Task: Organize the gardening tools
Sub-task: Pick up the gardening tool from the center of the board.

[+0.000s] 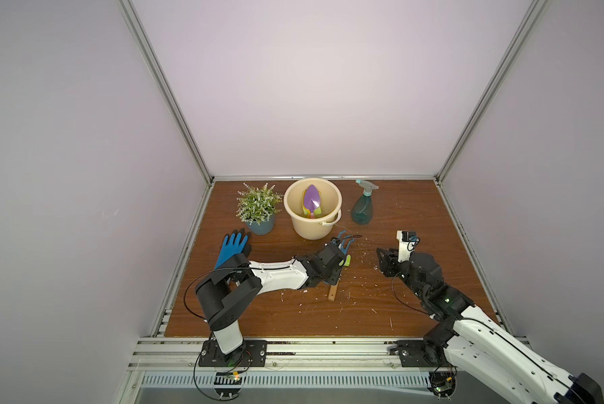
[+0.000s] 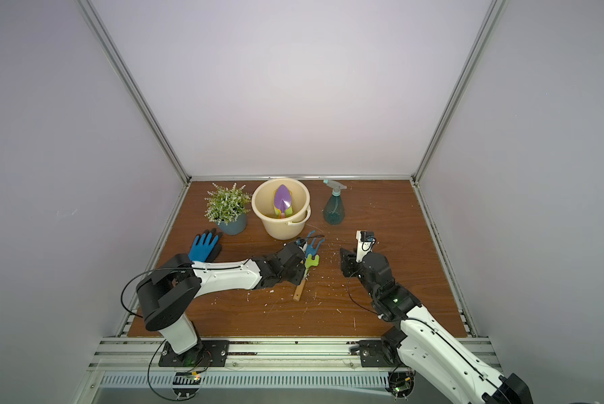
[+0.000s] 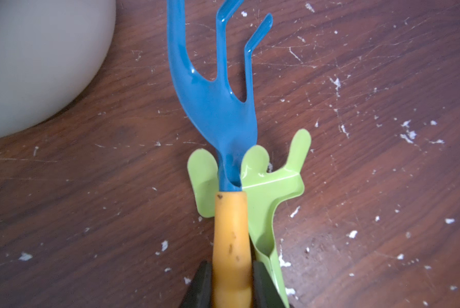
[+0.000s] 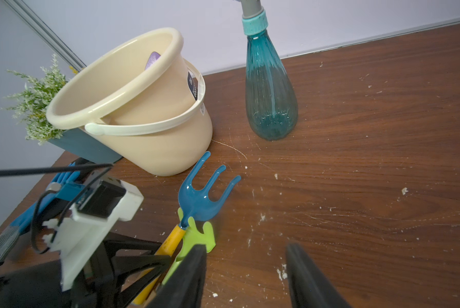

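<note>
Handle of blue rake (image 3: 213,106) seemingly pinched in left gripper (image 3: 232,282), lime-green rake (image 3: 274,192) beneath, right gripper (image 4: 245,249) spread, empty

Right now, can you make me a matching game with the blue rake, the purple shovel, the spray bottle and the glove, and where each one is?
Things:
1 blue rake
2 purple shovel
3 spray bottle
4 glove

Places:
A inside the bucket
B flat on the table by the plant
C between the jaws of the left gripper
D standing upright beside the bucket

Pairs: 1-C, 2-A, 3-D, 4-B
</note>
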{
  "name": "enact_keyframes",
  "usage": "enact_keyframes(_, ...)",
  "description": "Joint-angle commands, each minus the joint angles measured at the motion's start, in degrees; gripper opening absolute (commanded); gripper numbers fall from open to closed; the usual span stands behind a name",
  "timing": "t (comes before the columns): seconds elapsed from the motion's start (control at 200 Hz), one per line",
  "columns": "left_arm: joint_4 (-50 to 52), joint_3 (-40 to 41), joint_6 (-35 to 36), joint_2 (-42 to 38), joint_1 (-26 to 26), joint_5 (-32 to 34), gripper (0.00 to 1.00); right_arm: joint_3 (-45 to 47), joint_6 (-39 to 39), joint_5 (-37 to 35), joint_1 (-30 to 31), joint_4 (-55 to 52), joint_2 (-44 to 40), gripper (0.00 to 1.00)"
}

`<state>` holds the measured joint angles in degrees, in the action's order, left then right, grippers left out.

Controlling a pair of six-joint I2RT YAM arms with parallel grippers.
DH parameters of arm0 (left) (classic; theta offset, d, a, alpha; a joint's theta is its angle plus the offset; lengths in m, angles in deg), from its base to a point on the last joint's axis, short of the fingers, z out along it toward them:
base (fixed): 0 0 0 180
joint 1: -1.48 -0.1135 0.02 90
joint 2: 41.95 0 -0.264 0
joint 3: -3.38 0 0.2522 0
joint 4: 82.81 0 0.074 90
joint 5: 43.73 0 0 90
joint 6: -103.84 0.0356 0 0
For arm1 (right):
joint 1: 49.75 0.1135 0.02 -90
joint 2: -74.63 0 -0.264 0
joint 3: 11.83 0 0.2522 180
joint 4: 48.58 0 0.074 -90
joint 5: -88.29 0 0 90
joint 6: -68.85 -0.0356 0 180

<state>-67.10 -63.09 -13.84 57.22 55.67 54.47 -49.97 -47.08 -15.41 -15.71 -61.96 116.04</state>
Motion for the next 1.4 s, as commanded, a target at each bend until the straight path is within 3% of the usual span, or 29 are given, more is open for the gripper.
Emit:
enact_keyframes(0.0, 4.01, -1.19, 1.16, -0.65, 0.38, 0.31, 0.09, 0.1, -0.65, -1.0, -0.03, 2.85, 0.1, 0.54)
enact_keyframes(0.25, 5.59, -0.85, 1.62, -4.07, 0.39, 1.35, 0.08, 0.55, -0.61, -1.07, 0.01, 4.05, 1.16, 0.55)
enact_keyframes(0.385, 5.35, -0.38, 1.23, -4.83, 0.39, 1.25, 0.0, 0.54, -0.7, -0.81, -0.02, 4.68, 1.75, 0.55)
enact_keyframes(0.856, 6.04, -1.44, 2.54, -9.74, 0.8, 0.91, 0.0, 0.78, -1.14, 0.39, -0.02, 4.98, 1.86, 0.55)
enact_keyframes(1.076, 3.52, 0.53, 3.36, -14.43, 2.39, -1.8, 0.0, 1.11, -1.9, 5.61, -0.02, 7.17, 2.08, 0.64)
enact_keyframes(1.396, -4.53, 2.99, 3.95, -23.36, 3.73, -4.46, 0.0, -0.52, -4.43, 18.74, -0.71, 18.33, 3.06, 0.77)
